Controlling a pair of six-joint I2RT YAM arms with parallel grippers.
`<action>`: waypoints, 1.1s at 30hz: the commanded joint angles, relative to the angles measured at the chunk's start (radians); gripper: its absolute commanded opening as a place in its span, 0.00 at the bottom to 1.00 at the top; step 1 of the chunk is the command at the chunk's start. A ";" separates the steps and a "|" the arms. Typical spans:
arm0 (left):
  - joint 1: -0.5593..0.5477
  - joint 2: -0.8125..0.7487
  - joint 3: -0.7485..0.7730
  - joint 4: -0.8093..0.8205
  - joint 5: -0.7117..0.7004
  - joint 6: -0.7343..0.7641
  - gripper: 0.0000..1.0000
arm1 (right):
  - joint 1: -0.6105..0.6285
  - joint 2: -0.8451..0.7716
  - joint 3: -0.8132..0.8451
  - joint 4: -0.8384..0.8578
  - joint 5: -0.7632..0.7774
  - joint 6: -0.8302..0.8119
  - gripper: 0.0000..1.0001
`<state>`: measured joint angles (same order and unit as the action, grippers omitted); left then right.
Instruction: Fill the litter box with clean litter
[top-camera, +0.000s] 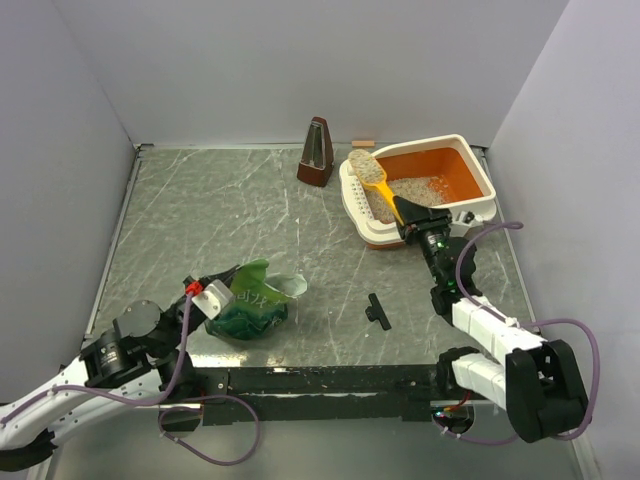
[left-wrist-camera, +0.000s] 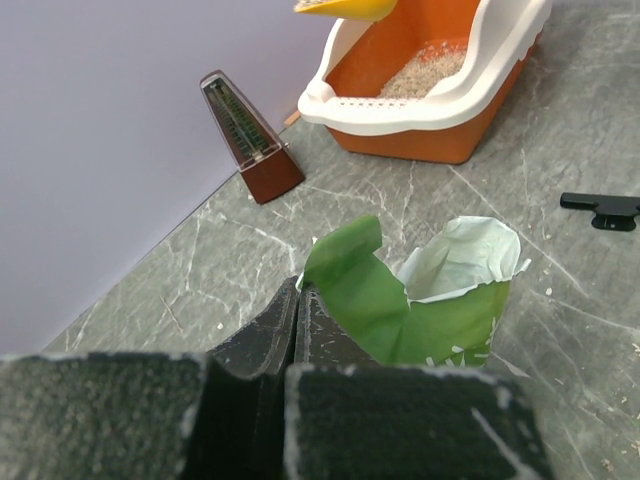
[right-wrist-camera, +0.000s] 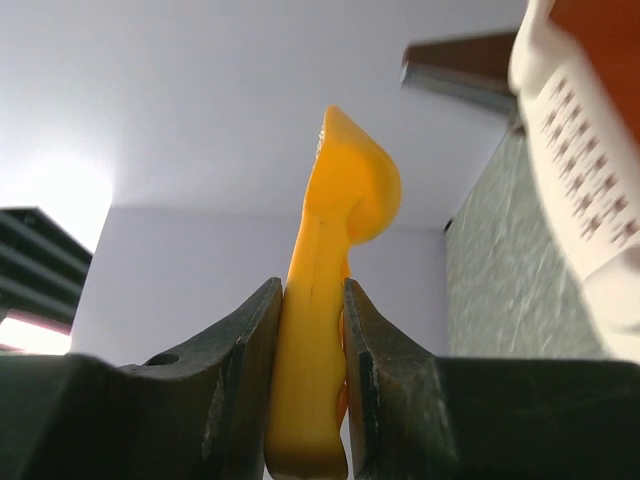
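Box (top-camera: 385, 232) at bench (top-camera: 250, 210) far right; litter (top-camera: 420, 188) layer inside, orange floor mostly covered. Right fingers (right-wrist-camera: 240, 370) clamped on loaded scoop (top-camera: 375, 175) over box end. Left fingers (left-wrist-camera: 265, 335) together at bag (top-camera: 250, 305) edge. Many scoops left.

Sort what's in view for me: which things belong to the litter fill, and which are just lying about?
Job: litter box, clean litter, yellow scoop in the right gripper, green bag pinched by the left gripper.
Lying about: brown metronome, small black part, small tan block by the back wall.
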<state>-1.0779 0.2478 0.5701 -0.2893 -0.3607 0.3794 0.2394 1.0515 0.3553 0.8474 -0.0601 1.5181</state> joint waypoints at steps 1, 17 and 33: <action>-0.002 -0.030 -0.018 0.030 0.016 -0.002 0.01 | -0.074 0.004 0.010 0.197 0.042 -0.042 0.00; -0.002 -0.064 -0.015 0.021 0.003 -0.008 0.01 | -0.100 -0.202 0.322 -0.658 0.270 -0.706 0.00; -0.002 -0.068 -0.018 0.009 0.017 -0.030 0.01 | -0.098 0.119 0.631 -0.844 0.247 -1.164 0.00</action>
<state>-1.0779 0.1932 0.5514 -0.2817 -0.3420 0.3710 0.1436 1.1225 0.8719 -0.0021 0.2138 0.5098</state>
